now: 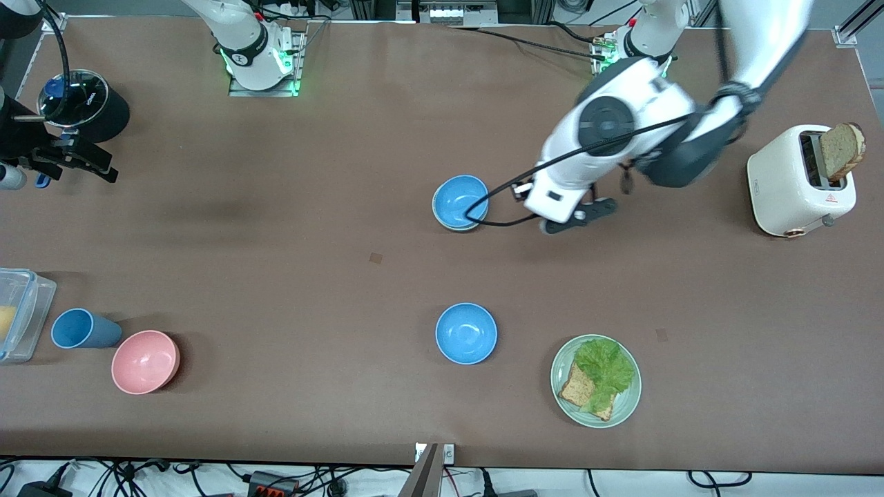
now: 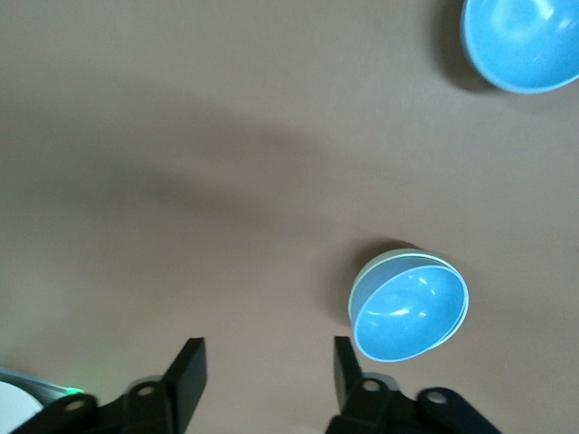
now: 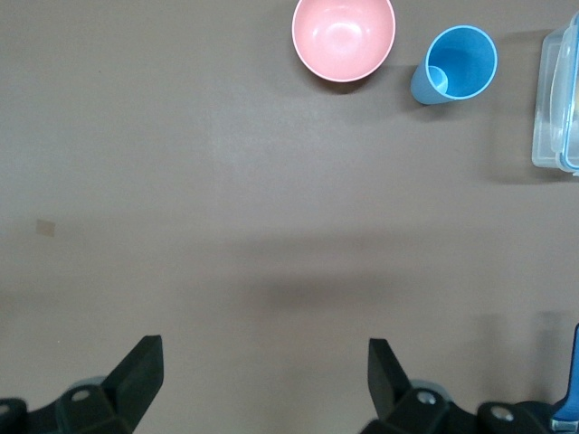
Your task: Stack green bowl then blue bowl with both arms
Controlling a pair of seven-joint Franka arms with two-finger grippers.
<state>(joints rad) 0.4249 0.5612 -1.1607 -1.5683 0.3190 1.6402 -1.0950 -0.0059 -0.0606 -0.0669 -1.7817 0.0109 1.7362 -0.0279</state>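
Observation:
A blue bowl [image 1: 460,200] sits nested in the green bowl, whose pale mint rim [image 1: 436,206] shows around it, at mid-table. The stack also shows in the left wrist view, blue bowl [image 2: 412,312] inside the green rim [image 2: 380,264]. A second blue bowl [image 1: 466,333] stands alone, nearer the front camera; it shows in the left wrist view [image 2: 520,41] too. My left gripper [image 1: 579,215] is open and empty, over bare table beside the stack [image 2: 267,360]. My right gripper [image 1: 86,162] is open and empty at the right arm's end of the table [image 3: 262,360].
A pale green plate [image 1: 625,407] with lettuce and bread lies near the lone blue bowl. A white toaster [image 1: 794,183] holds bread. A pink bowl [image 1: 145,361], a blue cup [image 1: 81,328] and a clear container [image 1: 21,310] stand together. A black pot [image 1: 86,105] stands near the right gripper.

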